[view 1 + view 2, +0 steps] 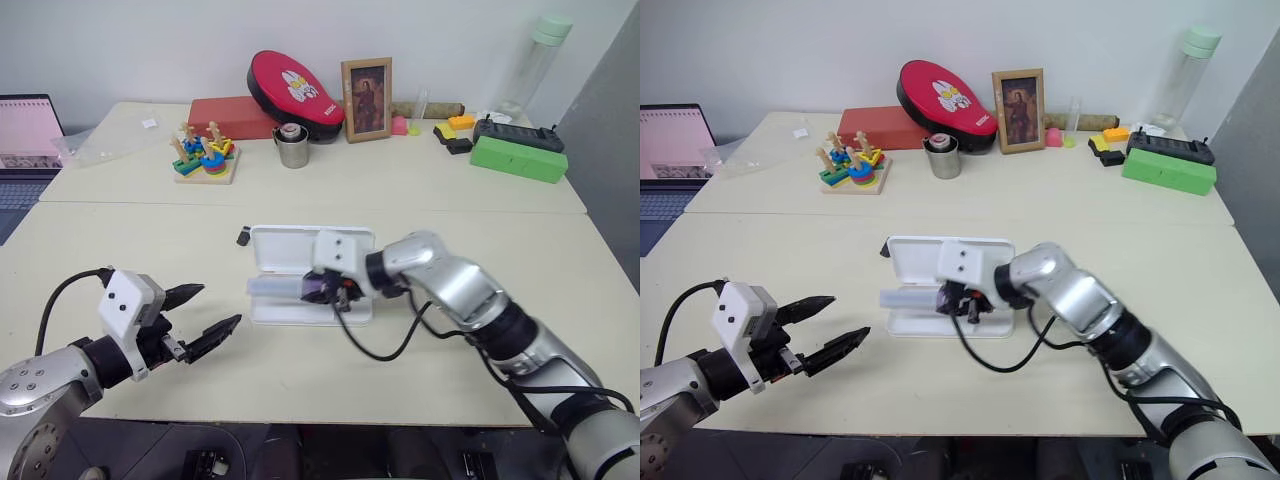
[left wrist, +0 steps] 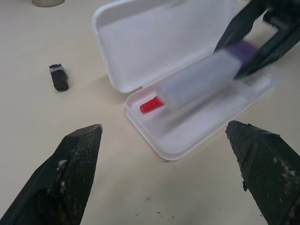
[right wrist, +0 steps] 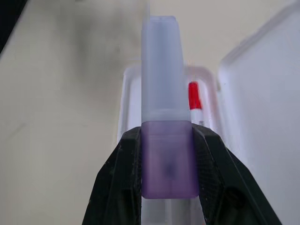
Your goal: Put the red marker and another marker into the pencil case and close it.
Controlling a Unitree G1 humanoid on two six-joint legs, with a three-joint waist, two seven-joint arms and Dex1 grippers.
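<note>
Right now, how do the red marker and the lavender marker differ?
The red marker already lies inside the open pencil case; the lavender marker is clamped in the right gripper above the tray. The red marker looks slim, the lavender marker thick and stubby. The red marker shows a red end; the lavender marker has a purple end and pale, frosted body. Both are over the case's tray.
</note>
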